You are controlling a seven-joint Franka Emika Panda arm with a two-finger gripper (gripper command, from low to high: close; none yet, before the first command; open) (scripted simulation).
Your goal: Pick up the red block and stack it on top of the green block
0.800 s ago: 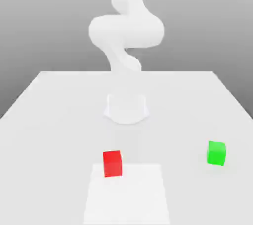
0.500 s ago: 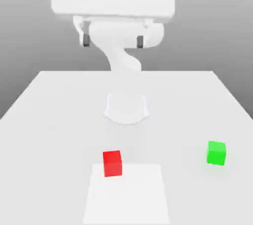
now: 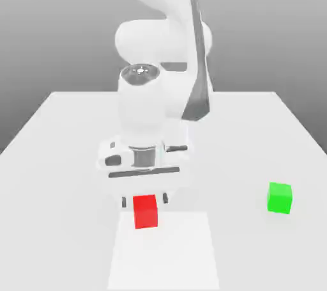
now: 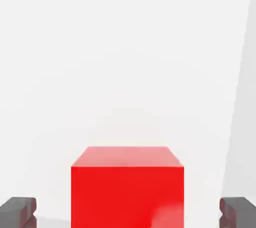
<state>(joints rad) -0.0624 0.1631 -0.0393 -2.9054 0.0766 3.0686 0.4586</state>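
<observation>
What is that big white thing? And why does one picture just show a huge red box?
The big white thing is a robot arm, drawn inside a computer game-like world. At its end is a hand with two fingers for pinching things.

One picture comes from a camera standing off to the side, looking at the whole white table. The other comes from a little camera on the hand itself, so the red block looks huge because it is so close.

On the table sit the red block and a green block, apart from each other. The hand is open, with a finger on each side of the red block, not squeezing it. Nothing is held yet.
</observation>
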